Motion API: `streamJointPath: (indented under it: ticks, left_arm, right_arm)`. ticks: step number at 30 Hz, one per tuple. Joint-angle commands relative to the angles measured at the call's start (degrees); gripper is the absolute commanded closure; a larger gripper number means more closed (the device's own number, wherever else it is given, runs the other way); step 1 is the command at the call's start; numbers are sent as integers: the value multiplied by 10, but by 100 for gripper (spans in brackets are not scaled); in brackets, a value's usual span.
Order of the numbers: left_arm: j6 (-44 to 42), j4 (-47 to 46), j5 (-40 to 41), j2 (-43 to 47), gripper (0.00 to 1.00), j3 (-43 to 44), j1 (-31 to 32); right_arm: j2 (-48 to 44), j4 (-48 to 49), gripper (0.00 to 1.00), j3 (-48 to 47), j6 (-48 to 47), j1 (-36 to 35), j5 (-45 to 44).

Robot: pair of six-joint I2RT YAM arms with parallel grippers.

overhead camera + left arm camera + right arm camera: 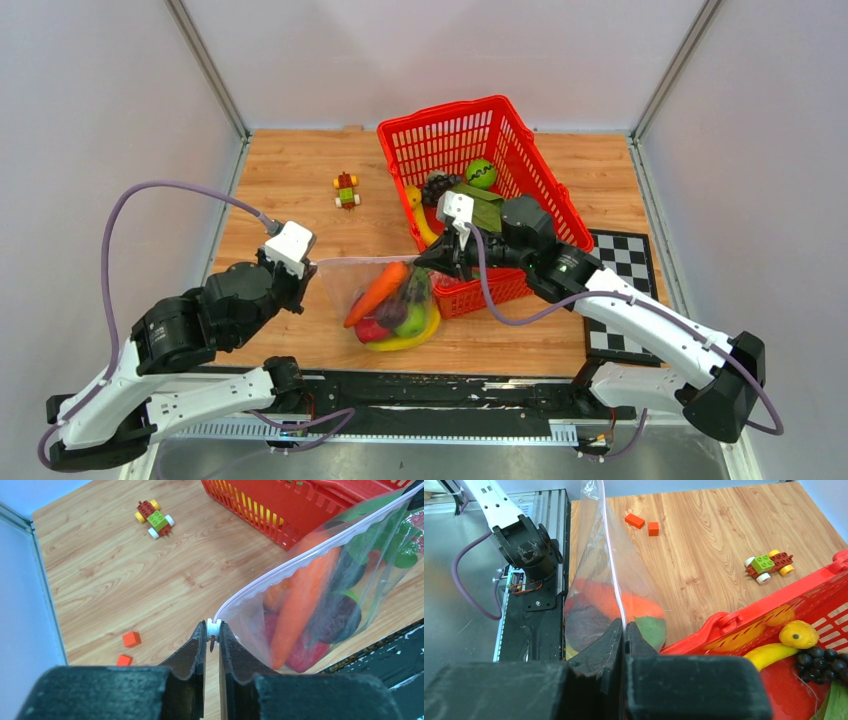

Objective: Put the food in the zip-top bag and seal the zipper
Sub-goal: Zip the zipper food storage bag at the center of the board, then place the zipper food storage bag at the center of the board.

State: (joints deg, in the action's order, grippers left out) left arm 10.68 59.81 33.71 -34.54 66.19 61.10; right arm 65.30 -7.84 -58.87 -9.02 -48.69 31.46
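The clear zip-top bag (372,275) hangs stretched between my two grippers above the table's front. It holds food: an orange carrot (378,290), a red tomato, a round purple piece, a green piece and a yellow banana (405,340). My left gripper (213,630) is shut on the white slider at the left end of the zipper (310,552). My right gripper (624,626) is shut on the zipper strip (609,555) at the bag's right end. A striped watermelon, grapes (436,185), a banana (420,218) and a green piece lie in the red basket (545,195).
The red basket stands at the back right, close to my right gripper. A toy block figure (346,189) sits left of the basket. Two small orange blocks (131,639) lie on the wood near the left edge. A checkerboard (622,290) lies at the right.
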Motion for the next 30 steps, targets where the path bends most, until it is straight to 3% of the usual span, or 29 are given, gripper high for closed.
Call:
streamJointPath:
  ticks: [1,5,13,21,30]
  left_arm:
    - [-13,3,30,7,79,19,-4]
    - [-17,-25,15,14,54,16,-4]
    - [-7,-80,27,52,16,22,-4]
    - [8,-150,47,110,6,19,-4]
    - [18,-140,50,84,1,23,-4]
  right_arm:
    - [6,43,100,-28,18,7,17]
    - [22,48,100,-38,29,7,35]
    - [63,49,100,-77,38,7,55]
    - [145,50,100,-172,49,7,77]
    - [263,-14,100,-356,-13,7,60]
